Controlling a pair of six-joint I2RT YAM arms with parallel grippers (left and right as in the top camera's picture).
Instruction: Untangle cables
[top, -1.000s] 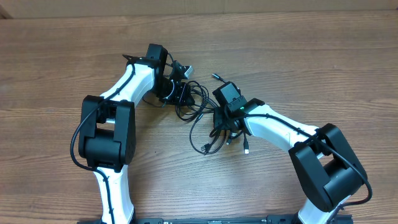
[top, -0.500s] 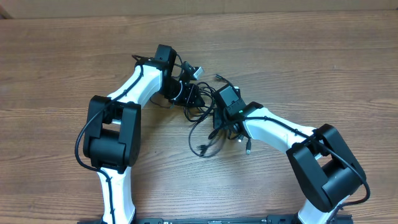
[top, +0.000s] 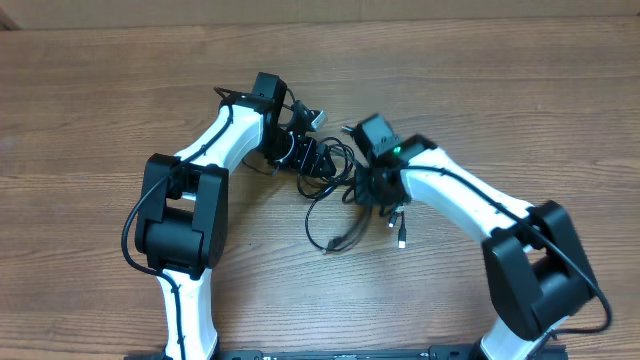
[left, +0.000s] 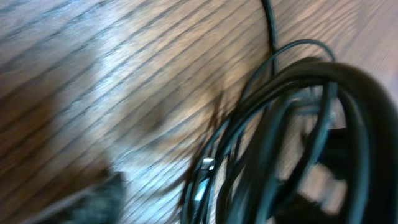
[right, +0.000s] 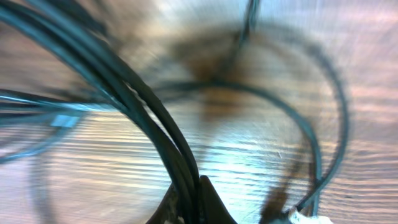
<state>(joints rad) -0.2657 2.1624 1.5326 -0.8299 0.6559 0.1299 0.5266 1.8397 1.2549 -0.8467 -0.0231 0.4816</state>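
Looking down on a wooden table (top: 500, 80), with a white-and-black left arm (top: 225, 135) and right arm (top: 460, 195) reaching in from the near edge. Between them, at table centre, the cables (top: 330, 170): thin black cords heaped in a knot of loops, one wide loop trailing toward the near edge, one plug end (top: 402, 238) lying on the wood just beside the right arm. Left claw (top: 303, 152) pressed into the left side of the knot, touching it; jaws well open and still opening, holding nothing, with the left wrist view only a blur of cords over wood grain. Right claw (top: 368, 188) at the right side of the knot, closed tight on a bundle of cords; in the right wrist view, thick black strands running down into the dark fingertips (right: 210, 200) at the bottom edge.
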